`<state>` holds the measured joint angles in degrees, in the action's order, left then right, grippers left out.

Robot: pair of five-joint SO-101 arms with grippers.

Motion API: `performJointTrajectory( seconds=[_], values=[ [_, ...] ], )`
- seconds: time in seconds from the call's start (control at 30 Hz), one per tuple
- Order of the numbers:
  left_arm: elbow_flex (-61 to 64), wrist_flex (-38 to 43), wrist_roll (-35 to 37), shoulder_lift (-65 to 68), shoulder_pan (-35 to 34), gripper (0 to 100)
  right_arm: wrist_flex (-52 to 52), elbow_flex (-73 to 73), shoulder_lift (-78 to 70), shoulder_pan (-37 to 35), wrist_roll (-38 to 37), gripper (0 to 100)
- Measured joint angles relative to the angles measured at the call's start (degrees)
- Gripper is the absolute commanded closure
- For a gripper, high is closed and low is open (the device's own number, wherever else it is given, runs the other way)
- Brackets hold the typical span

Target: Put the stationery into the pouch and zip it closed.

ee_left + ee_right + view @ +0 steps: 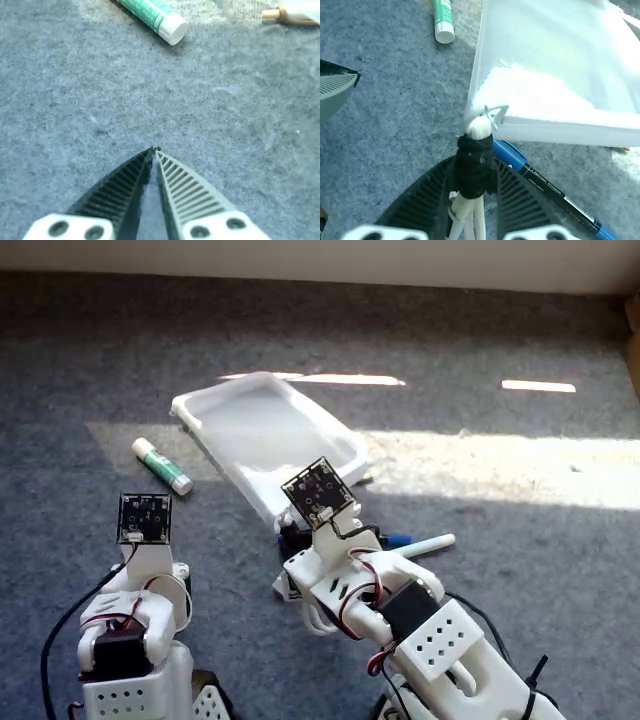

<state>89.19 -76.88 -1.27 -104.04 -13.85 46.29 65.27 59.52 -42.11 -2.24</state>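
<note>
Grey felt covered the desk [520, 570], with a strip of sunlight across its far side. At the left, the left jaws hung clenched on nothing, tips together just above bare felt. The glue stick [162, 466] lay a little beyond them, apart from everything else. In the middle sat the white mesh pouch [262, 430], lying flat, and I could not tell whether its zip edge stood open. The right jaws were grasping a bundled white cable [479, 132] by its black tie, the tip at the pouch's near corner beside the zip pull [496, 111]. A blue pen [547, 192] lay on the felt just beneath and to the right. The likely trouble was that nothing pinned the pouch, so a push at that corner could shove it away or crumple its edge instead of slipping the cable inside. The round glue stick and the blue pen could also roll if nudged.
</note>
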Motion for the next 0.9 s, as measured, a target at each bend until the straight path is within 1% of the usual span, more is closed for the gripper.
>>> performJointTrajectory(
  seconds=[0.1, 0.23, 0.33, 0.5, 0.67, 0.73, 0.83, 0.9],
  values=[
    [-1.41, 0.26, 0.00, 0.09, -0.35, 99, 0.00, 0.00, 0.00, 0.00, 0.00, 99.5],
    [-2.02, 3.08, 0.00, 0.00, -0.53, 99, 0.00, 0.00, 0.00, 0.00, 0.00, 99.5],
    [-2.02, 7.12, 0.00, 0.18, -0.53, 99, 0.00, -0.18, 0.00, 0.00, 0.00, 99.5],
    [-2.02, 17.49, 0.00, 0.35, -0.53, 99, 0.00, -4.22, 0.00, 0.00, 0.00, 99.5],
    [-4.66, 20.31, 0.00, 0.35, -0.53, 99, 0.00, -8.97, 0.00, 0.00, 0.00, 99.5],
    [-6.51, 20.48, 0.00, 0.35, -0.53, 95, 0.00, -9.85, 0.00, 0.00, 0.00, 99.5],
    [-9.41, 20.48, 0.00, 0.18, -0.35, 83, 0.00, -9.93, 0.00, 0.00, 0.00, 99.5],
    [-10.81, 20.48, 0.00, 0.00, 1.41, 77, 0.00, -9.93, 0.00, 0.00, 0.00, 99.5]
  ],
)
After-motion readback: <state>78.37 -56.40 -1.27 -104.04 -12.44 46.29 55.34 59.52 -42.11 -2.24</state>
